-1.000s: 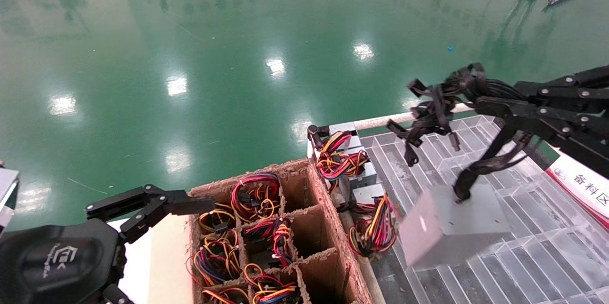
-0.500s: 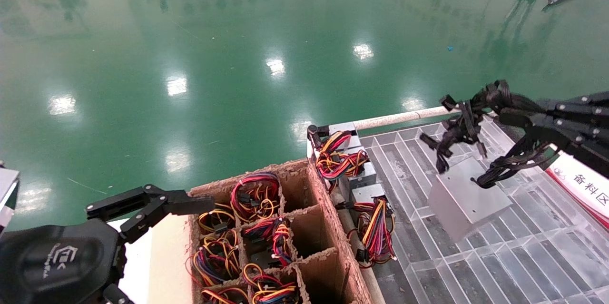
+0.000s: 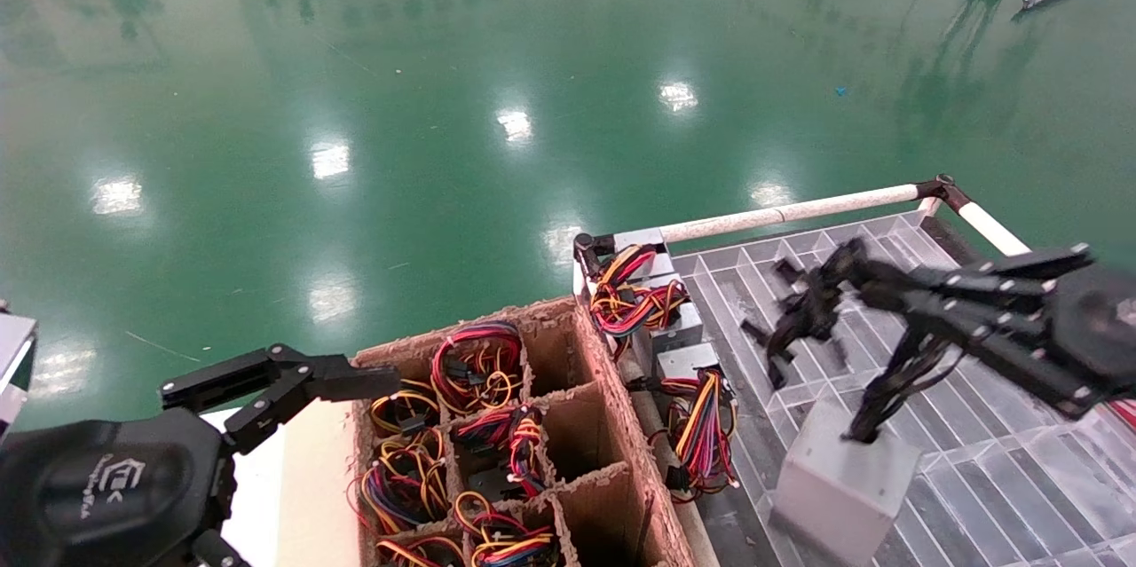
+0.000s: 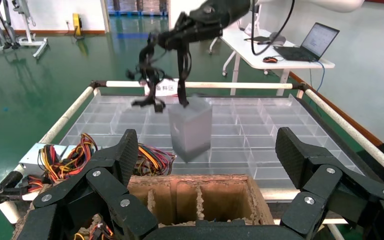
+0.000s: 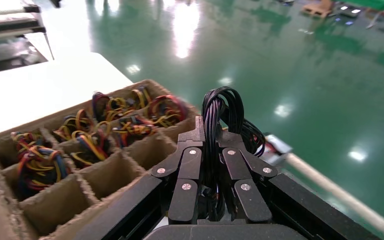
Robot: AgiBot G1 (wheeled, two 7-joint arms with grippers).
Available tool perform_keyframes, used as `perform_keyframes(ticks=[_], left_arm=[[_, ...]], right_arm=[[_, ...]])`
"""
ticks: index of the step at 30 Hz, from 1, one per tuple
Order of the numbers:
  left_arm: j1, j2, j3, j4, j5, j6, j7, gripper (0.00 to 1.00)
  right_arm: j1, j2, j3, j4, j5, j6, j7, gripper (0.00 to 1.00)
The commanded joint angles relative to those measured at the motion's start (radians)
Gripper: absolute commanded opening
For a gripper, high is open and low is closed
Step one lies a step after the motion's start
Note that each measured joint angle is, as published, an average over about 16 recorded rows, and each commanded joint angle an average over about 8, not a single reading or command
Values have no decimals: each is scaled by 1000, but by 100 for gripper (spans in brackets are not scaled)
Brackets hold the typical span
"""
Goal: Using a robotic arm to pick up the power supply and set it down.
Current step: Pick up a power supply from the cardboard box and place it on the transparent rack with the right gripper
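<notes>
Reaching in from the right of the head view, the right gripper (image 3: 874,279) extends level over the clear divided tray (image 3: 994,478), its jointed black fingers pinched together on the black cable bundle (image 5: 219,117). The right wrist view shows the two fingertips closed tight on the looped cables. The power supply (image 3: 843,483), a plain silver-grey box, hangs from those cables below the claw, tilted, low over the near part of the tray; whether its bottom touches the dividers cannot be told. The left wrist view shows it just beyond the cardboard crate (image 4: 200,200).

The left gripper (image 3: 293,385) is parked at the lower left beside the crate's (image 3: 568,425) far left corner, fingers spread wide apart and holding nothing; its rounded black housing carries a white logo, too small to read. A white label with a red edge lies at the tray's far rail in the left wrist view (image 4: 166,87), its characters reading 备料区.

Against half a second ago, the right arm has dropped and pulled back toward the robot, uncovering the white rail (image 3: 790,214) and its corner joint. The box has gone with it, from mid-tray to lower and nearer. The left arm and the grey boxes with coloured wires (image 3: 661,310) have not moved
</notes>
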Motion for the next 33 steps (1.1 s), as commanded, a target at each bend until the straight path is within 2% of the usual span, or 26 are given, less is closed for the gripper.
perform_keyframes(ticks=[1,18,33], left_arm=[[0,0,0,0,0,0,0,100],[0,0,0,0,0,0,0,100],[0,0,0,0,0,0,0,100]], right_arm=[[-7,-14,-17,-8,7,-1,-3,0],[-95,-81,-121,-20,123,8,21,0],[-181,-110,-153,-130,207,7,-49,0]])
